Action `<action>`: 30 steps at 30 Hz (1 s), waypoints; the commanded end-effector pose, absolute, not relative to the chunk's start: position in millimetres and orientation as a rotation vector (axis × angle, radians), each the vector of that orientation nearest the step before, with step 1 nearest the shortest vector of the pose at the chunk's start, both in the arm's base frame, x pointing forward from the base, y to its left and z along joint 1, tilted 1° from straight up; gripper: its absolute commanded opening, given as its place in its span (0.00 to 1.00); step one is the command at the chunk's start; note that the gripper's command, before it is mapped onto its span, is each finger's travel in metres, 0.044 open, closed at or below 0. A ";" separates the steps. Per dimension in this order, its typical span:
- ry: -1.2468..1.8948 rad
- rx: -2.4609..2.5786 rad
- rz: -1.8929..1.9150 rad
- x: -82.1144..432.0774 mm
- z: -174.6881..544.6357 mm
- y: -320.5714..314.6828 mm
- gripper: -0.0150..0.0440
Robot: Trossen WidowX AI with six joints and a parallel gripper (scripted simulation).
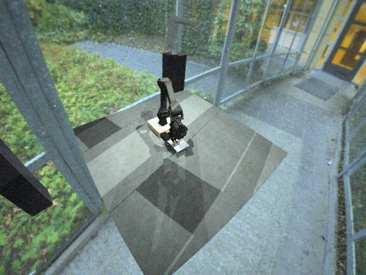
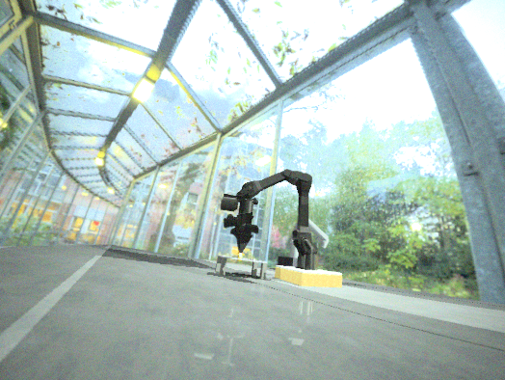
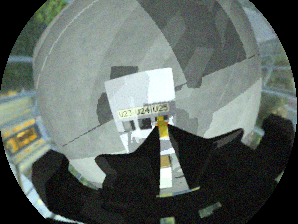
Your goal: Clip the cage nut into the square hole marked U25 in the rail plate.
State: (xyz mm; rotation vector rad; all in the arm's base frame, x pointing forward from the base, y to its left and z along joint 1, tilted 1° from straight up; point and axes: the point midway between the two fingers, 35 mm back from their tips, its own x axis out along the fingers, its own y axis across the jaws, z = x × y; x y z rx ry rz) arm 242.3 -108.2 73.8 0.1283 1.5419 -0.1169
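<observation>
The cage nut (image 3: 163, 128) is a small yellow piece between my fingertips, also a yellow speck in the exterior view (image 2: 240, 255). My gripper (image 3: 162, 127) (image 2: 240, 252) is shut on it and points straight down over the rail plate. The pale rail plate (image 3: 161, 86) (image 1: 181, 146) (image 2: 256, 262) stands raised on dark supports and carries labels U23, U24 and U25. The nut is at the square hole beneath the U25 label (image 3: 161, 108). The fingers and nut cover most of that hole; whether the wings are inside it cannot be told.
The U24 hole (image 3: 145, 123) and U23 hole (image 3: 129, 125) lie beside the nut, dark and unfilled. A yellow block with a white top (image 1: 158, 128) (image 2: 308, 278) lies by the arm's base. A tall black box (image 1: 174, 71) stands behind the arm.
</observation>
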 end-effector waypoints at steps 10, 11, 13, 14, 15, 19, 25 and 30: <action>1.537 0.139 -0.103 242.1 74.6 -107.9 0.31; 1.536 0.140 -0.101 242.1 74.6 -108.0 0.31; 1.536 0.144 -0.097 242.0 74.3 -108.2 0.31; 1.536 0.146 -0.095 242.0 74.2 -108.3 0.31; 1.535 0.148 -0.093 242.0 74.0 -108.5 0.31; 1.535 0.155 -0.086 242.0 73.7 -108.8 0.31; 1.535 0.155 -0.086 242.0 73.7 -108.8 0.31; 1.535 0.155 -0.086 242.0 73.7 -108.8 0.31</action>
